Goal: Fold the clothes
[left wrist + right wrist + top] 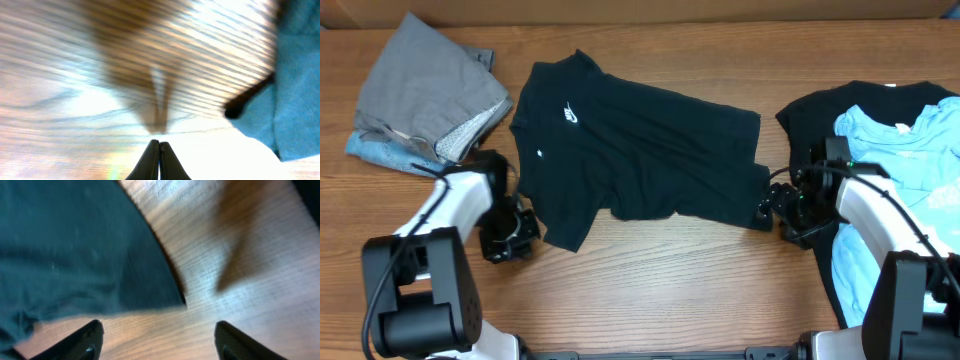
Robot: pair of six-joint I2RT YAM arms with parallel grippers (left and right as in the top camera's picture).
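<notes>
The black shirt (640,150) lies spread but rumpled mid-table, unfolded; the step looks like gripping its two ends. The right gripper (770,205) stands spread at the right hem. The left gripper (525,228) is pressed together over bare wood beside the sleeve, pinching nothing, so it likely needs opening and shifting onto cloth. Bare table (670,300) lies in front; a grey pile (425,95) and a blue shirt (905,150) flank it.
</notes>
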